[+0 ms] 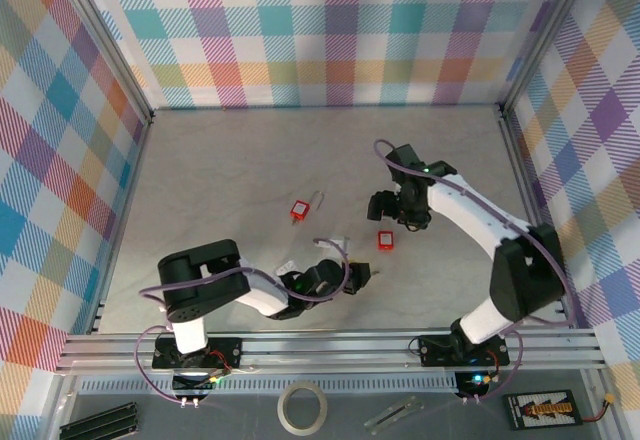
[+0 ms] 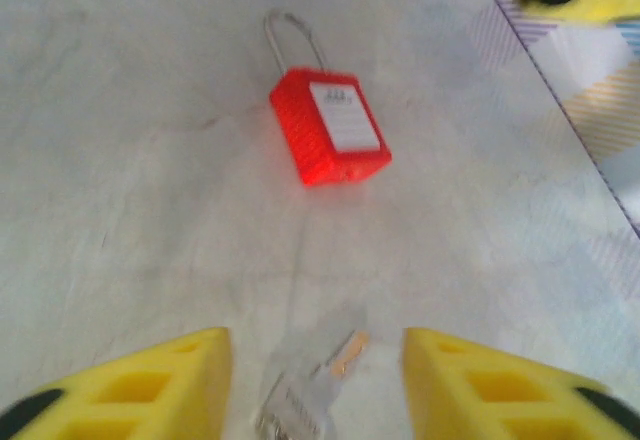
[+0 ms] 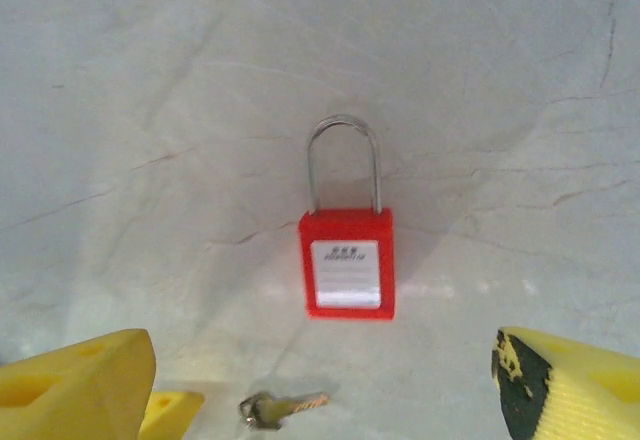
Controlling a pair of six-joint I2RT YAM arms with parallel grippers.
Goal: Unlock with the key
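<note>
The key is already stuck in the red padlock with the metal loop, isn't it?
Not quite. The key is not in the padlock. It lies loose on the table, a little way from the lock's bottom end. The padlock is red with a metal loop, as you said. The right wrist view shows this.

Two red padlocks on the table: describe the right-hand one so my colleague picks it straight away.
On the grey table, look right of centre, just in front of the open right gripper. The red padlock lies flat there, white label up, a key just off its base. The other padlock lies farther left.
</note>
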